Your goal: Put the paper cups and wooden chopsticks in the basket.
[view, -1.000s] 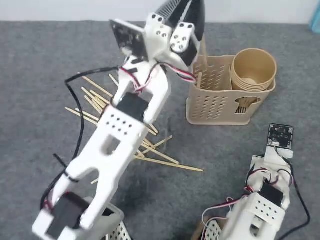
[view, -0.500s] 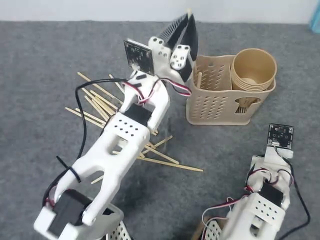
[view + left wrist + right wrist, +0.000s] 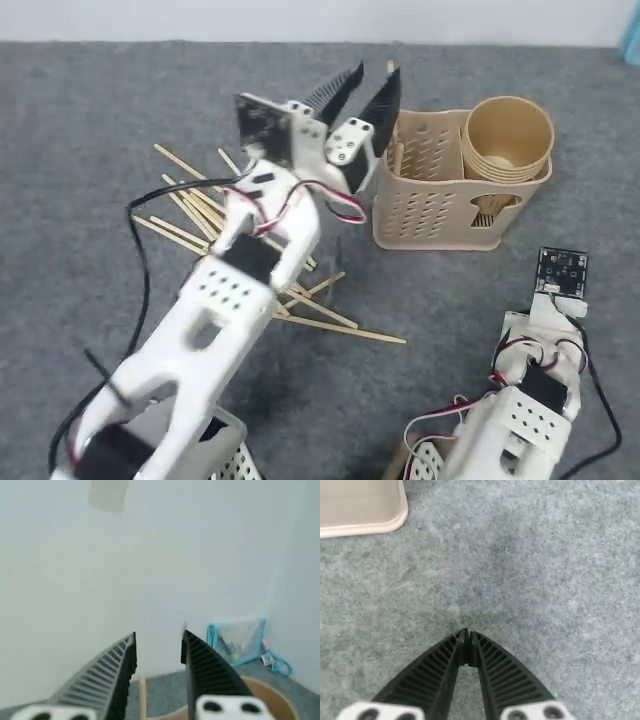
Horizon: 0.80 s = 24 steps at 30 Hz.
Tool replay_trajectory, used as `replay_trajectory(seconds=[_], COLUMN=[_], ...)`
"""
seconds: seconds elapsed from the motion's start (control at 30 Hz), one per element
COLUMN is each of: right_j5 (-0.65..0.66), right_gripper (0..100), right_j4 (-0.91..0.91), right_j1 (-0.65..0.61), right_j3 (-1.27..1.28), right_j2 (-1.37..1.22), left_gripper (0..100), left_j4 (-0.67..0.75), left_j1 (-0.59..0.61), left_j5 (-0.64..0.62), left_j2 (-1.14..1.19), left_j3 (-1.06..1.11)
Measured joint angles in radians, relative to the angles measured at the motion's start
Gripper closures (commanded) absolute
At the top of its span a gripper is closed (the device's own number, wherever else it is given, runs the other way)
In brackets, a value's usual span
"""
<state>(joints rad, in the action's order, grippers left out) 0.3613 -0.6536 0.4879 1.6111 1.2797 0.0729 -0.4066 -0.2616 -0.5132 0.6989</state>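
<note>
Hovering by the basket, the left end effector gapes empty; right end effector clenched.

High view steep above the grey mat, left wrist view level toward a white wall, right wrist view close over the mat, basket corner shared with high view.

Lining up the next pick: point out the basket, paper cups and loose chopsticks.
basket (image 3: 430, 210), high view, front wall.
paper cups (image 3: 510, 138), high view, top cup's inside.
loose chopsticks (image 3: 340, 329), high view, one stick's middle.
</note>
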Motion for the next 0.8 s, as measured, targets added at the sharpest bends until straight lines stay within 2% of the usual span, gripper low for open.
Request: replay_trajectory(seconds=[0.17, 0.33, 0.47, 0.57, 0.7, 0.8], right_j5=[0.0, 0.0, 0.0, 0.0, 0.0, 0.0], right_gripper=[99.0, 99.0, 99.0, 99.0, 99.0, 99.0], right_j4=[0.0, 0.0, 0.0, 0.0, 0.0, 0.0], right_j1=[0.0, 0.0, 0.0, 0.0, 0.0, 0.0], right_j3=[0.0, 0.0, 0.0, 0.0, 0.0, 0.0], right_j2=[0.0, 0.0, 0.0, 0.0, 0.0, 0.0], left_gripper=[86, 86, 86, 86, 86, 86], left_j4=[-0.169, -0.451, -0.678, -0.743, -0.75, -0.77], left_j1=[0.123, 0.37, 0.591, 0.671, 0.68, 0.674], left_j5=[-0.006, -0.172, -0.298, -0.365, -0.423, -0.465], left_j2=[-0.21, -0.379, -0.4, -0.339, -0.144, 0.071], left_j3=[0.0, 0.0, 0.011, 0.026, 0.008, -0.087])
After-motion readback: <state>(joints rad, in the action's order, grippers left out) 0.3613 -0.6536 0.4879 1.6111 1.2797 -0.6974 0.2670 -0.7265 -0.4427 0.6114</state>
